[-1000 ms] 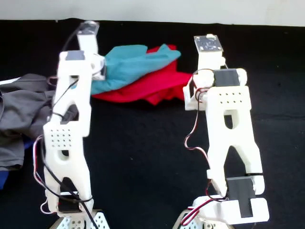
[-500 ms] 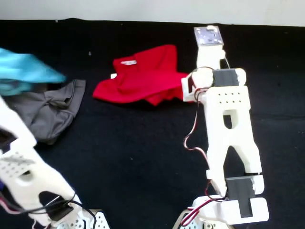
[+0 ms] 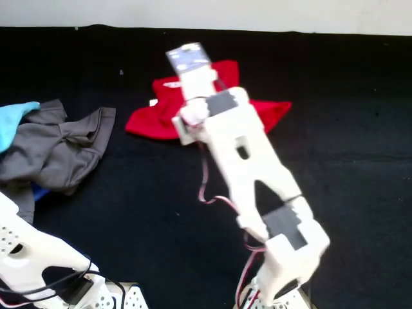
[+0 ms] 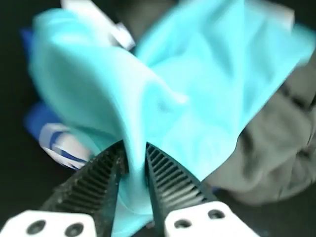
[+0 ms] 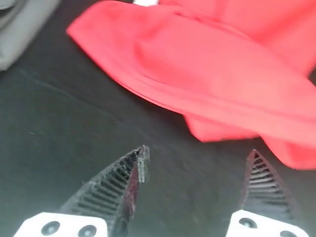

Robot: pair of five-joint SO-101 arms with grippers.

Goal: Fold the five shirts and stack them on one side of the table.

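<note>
Clamped on a bunched fold of the turquoise shirt [image 4: 197, 94], with the ribbed black jaws of the left gripper [image 4: 134, 163] nearly meeting through the cloth. Fans out from the pinch in soft, smooth billows of thin knit, with no crisp edge and no clear long axis. Hangs at the left edge of the black table [image 3: 148, 206], against the crumpled grey shirt [image 3: 58, 151], with a blue shirt [image 4: 54, 143] marked in white peeking out beside it.

Spread wide apart and holding nothing, the toothed jaws of the right gripper [image 5: 195, 173], above bare black tabletop just on the near side of the red shirt [image 5: 212, 64]. Lies rumpled at the far middle of the table, long axis running left to right, a thick doubled hem along the near side and a pointed corner out to the right.
</note>
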